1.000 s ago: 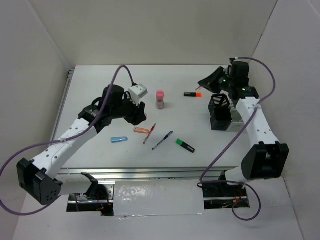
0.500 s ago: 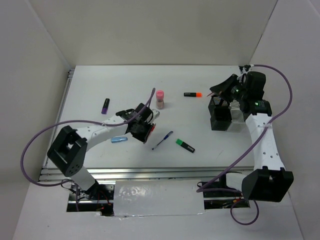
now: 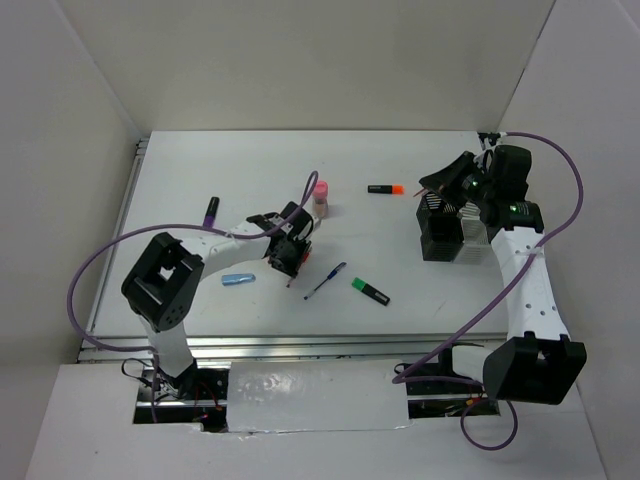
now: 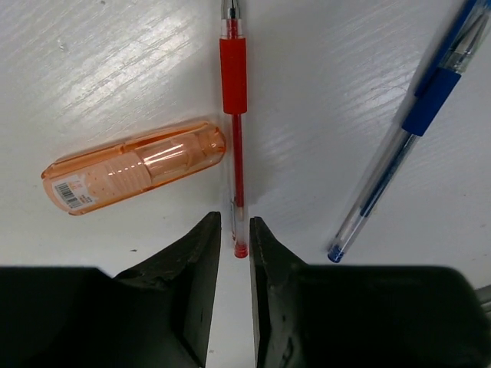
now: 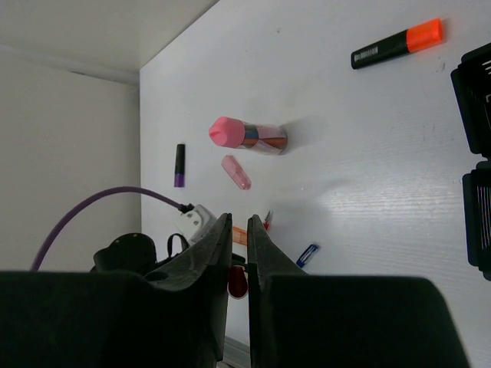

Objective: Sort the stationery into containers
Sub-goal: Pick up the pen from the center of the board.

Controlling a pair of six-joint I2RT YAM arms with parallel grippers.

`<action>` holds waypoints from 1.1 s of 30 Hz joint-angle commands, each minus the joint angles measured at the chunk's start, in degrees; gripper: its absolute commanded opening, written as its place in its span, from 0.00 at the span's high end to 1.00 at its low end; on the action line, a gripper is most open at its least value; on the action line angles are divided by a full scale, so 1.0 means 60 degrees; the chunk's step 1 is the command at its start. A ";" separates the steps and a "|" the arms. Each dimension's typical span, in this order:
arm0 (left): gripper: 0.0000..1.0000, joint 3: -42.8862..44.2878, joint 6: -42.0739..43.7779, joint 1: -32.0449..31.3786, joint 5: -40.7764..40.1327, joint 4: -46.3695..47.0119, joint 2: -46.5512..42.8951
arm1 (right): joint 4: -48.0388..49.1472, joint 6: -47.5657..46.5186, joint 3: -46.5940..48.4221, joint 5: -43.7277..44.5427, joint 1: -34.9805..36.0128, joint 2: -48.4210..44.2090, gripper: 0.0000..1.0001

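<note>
Slippage is the nearest risk. The left gripper (image 4: 234,230) holds nothing, its fingers a narrow gap apart, and it straddles only the tail end of the red pen (image 4: 234,84) lying on the table. Closing there may let the pen pivot. The orange case lies just beside the pen and could get dragged. Farther off, the right gripper (image 5: 238,224) pinches something red, too hidden to name, by the mesh baskets (image 3: 436,232); a skewed release might miss.

Counted, one each:
- green highlighter (image 3: 370,291)
- blue pen (image 3: 325,281)
- blue case (image 3: 238,279)
- pink piece (image 5: 236,172)
- purple marker (image 3: 211,208)
- pink-capped cylinder (image 3: 320,197)
- orange highlighter (image 3: 385,189)

Containers: four, two black baskets and two white ones.
</note>
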 commanded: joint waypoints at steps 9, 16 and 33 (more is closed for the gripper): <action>0.69 0.0021 -0.0174 -0.0006 -0.0244 0.0266 0.0838 | 0.0198 -0.0046 -0.0040 -0.0195 -0.0074 -0.0103 1.00; 0.77 -0.0199 -0.0086 -0.0255 -0.0816 0.0208 0.1292 | 0.0125 -0.0163 0.0106 -0.0093 0.0028 0.0000 1.00; 1.00 0.1310 0.0969 0.0536 0.5461 0.0515 -0.4828 | 0.1793 0.0755 0.0443 -0.3386 0.1460 -0.0220 1.00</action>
